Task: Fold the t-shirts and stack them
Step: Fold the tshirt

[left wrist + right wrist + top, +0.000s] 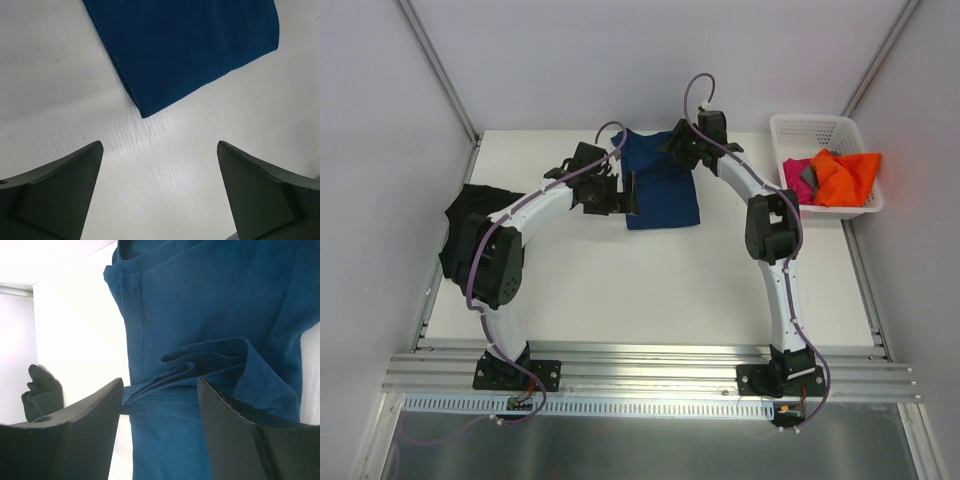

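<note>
A navy blue t-shirt lies partly folded at the far middle of the table. My left gripper is open and empty over bare table just beside the shirt's left edge; the left wrist view shows its gripper short of the shirt's corner. My right gripper is at the shirt's far edge. In the right wrist view the gripper is open, its fingers either side of a bunched fold of the navy shirt. A black t-shirt lies crumpled at the left edge, partly under the left arm.
A white lattice basket stands at the far right, holding an orange shirt, a magenta shirt and a bit of grey cloth. The black shirt also shows in the right wrist view.
</note>
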Robot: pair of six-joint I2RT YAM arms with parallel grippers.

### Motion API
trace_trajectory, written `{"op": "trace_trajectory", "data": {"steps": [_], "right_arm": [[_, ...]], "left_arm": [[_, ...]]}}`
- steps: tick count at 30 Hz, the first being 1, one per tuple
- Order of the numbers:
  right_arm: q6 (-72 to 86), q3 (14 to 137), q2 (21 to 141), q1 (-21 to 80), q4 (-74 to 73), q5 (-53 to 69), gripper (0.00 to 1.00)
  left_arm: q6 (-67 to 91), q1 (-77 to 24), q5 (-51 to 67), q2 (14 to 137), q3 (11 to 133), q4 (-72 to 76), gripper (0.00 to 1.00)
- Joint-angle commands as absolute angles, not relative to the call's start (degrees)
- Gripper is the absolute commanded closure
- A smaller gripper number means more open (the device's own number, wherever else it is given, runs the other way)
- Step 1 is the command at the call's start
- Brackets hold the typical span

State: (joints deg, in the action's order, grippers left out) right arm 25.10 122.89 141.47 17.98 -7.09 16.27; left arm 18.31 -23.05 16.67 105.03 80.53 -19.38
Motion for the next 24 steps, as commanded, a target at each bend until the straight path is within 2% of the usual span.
{"op": "trace_trajectory", "data": {"steps": [1,8,14,20,24], "right_arm": [[22.9,122.5,133.5,18.1,-5.8,15.9,0.36],[22.1,113.7,126.2,18.2,-9.8,18.5,0.34],[22.9,111.6,128.2,18.5,-11.6,20.5,0.34],[24.0,103.1,128.0,18.7,-12.7,22.5,0.33],[23.6,101.0,129.6,18.8,-13.5,22.8,0.33]], "left_arm": [[16.8,-23.1,14.9,101.0,81.6,-19.5,0.01],[17.6,-23.0,14.4,100.0,83.0,-19.5,0.01],[17.7,-22.3,13.4,100.3,83.9,-19.4,0.01],[15.5,-19.7,9.2,107.7,94.5,-19.5,0.01],[13.4,-18.5,7.8,108.5,99.1,-19.5,0.01]]}}
